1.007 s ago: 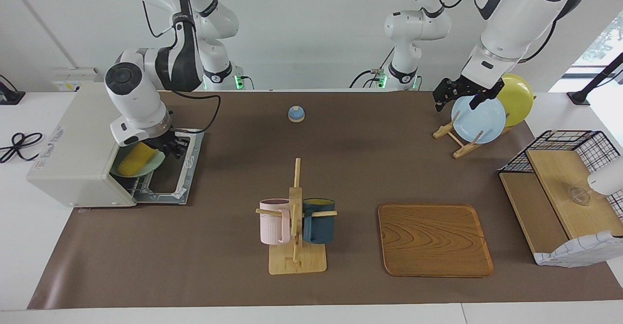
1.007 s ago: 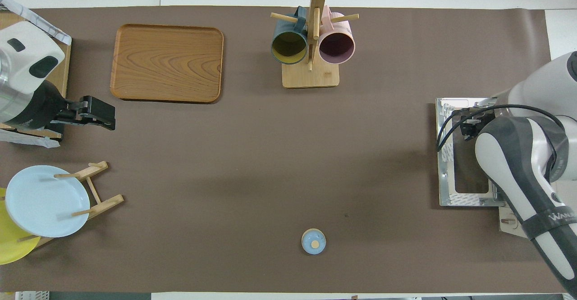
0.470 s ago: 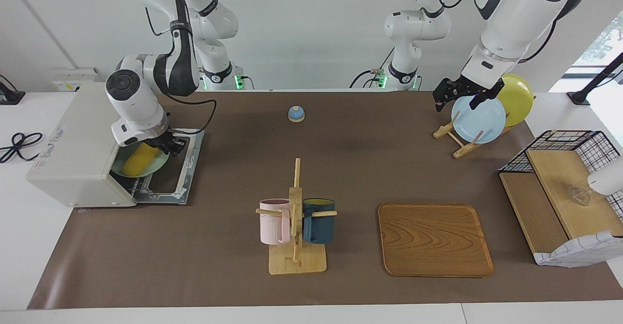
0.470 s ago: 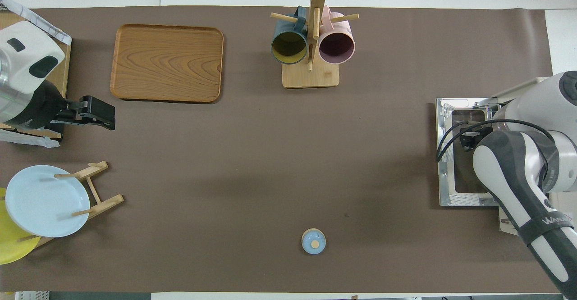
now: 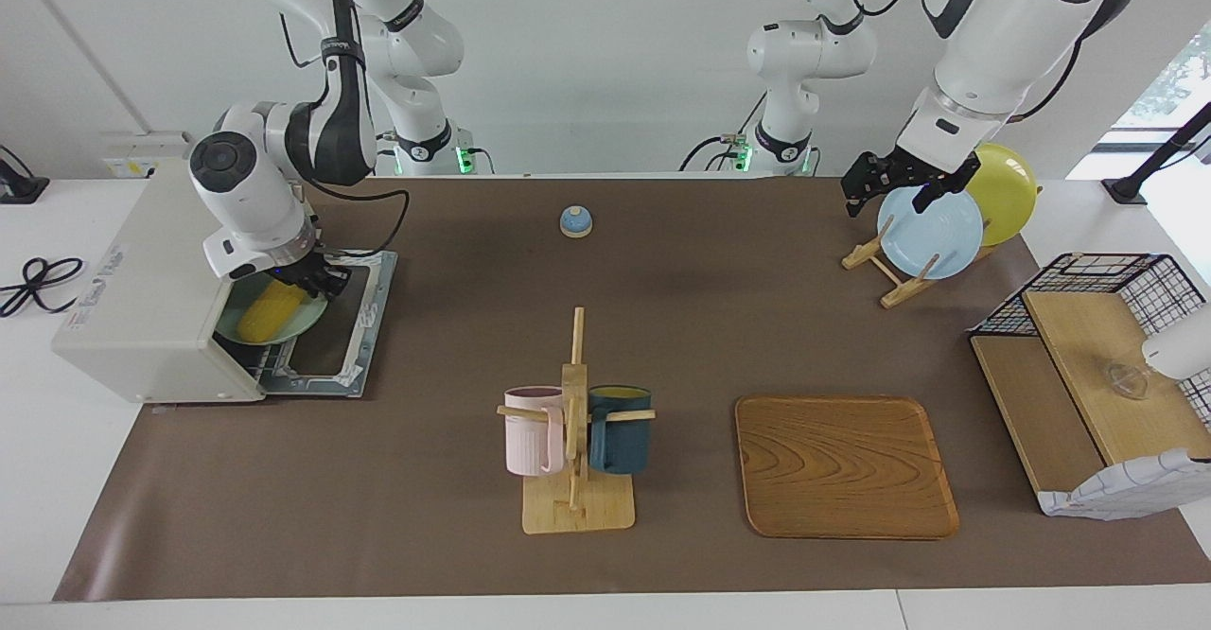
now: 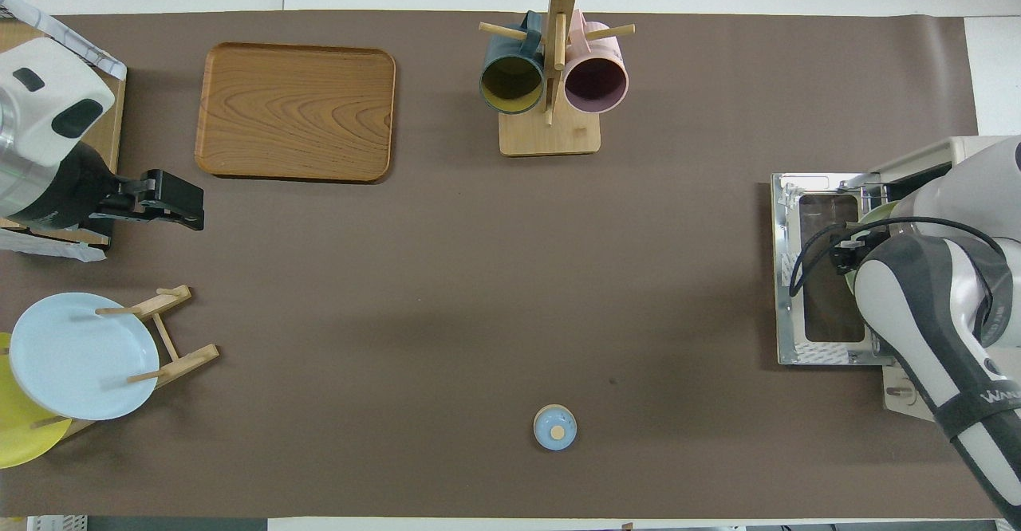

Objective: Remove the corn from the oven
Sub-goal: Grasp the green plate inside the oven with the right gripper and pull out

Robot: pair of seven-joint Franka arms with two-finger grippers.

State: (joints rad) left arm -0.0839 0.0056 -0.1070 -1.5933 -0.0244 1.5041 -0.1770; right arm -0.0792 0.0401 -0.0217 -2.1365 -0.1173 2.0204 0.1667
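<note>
Corn (image 5: 270, 311) shows more at the oven (image 5: 151, 308) mouth, not yet out, as the right gripper (image 5: 320, 280) reaches further in, grip unclear; left gripper (image 5: 899, 190) waits wide over the plate rack (image 5: 885, 275)

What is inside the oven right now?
In the oven, door down, the corn lies on a green plate over the wire rack. The right gripper covers its nearer end; deeper inside is hidden.

One toaster oven (image 5: 142, 308), door down. One corn cob (image 5: 270, 311) on one green plate (image 5: 305, 320) inside it. Two mugs, pink (image 5: 533, 443) and dark blue (image 5: 620, 441), on one wooden mug tree (image 5: 574, 507). Two plates, light blue (image 5: 929, 233) and yellow (image 5: 1005, 193), in one wooden plate rack (image 5: 875, 266). One wooden tray (image 5: 844, 466). One small blue bell (image 5: 575, 221). One wire basket (image 5: 1149, 275). Two robot arms.
</note>
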